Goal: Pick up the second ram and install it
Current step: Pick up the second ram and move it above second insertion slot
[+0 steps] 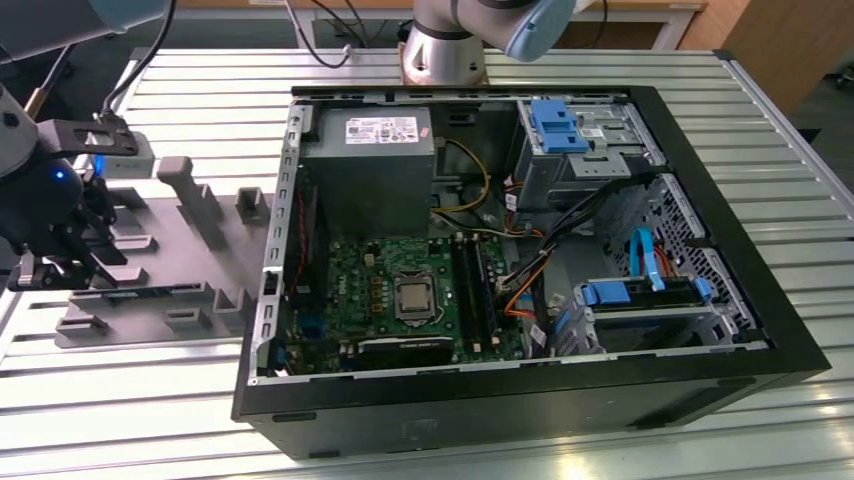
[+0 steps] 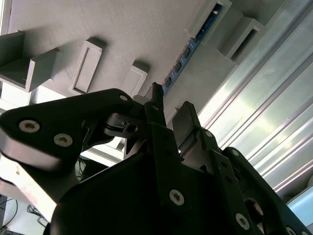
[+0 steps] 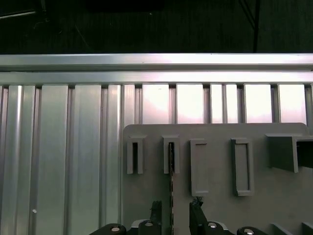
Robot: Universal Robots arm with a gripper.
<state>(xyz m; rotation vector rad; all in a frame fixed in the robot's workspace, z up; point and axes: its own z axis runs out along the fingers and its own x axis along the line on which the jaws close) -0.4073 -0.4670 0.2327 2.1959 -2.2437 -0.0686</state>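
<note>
The second ram (image 3: 171,178) is a thin dark-blue stick standing on edge in slotted holders of a grey fixture plate (image 3: 215,205). Its blue edge (image 2: 188,49) runs away from the fingers in the second wrist view. My gripper (image 3: 175,213) is open just above it, with one fingertip on each side of the stick and a gap on both sides. In the exterior view the gripper (image 1: 54,268) hangs over the plate's end at that view's left, and the stick (image 1: 154,291) shows as a dark strip beside it.
An open computer case (image 1: 747,330) lies on the slatted metal table (image 1: 160,420), with the motherboard (image 1: 360,290) and its memory slots (image 1: 474,280) beside the processor socket. Grey upright holders (image 1: 194,200) rise from the plate. The arm's base (image 1: 447,50) stands behind the case.
</note>
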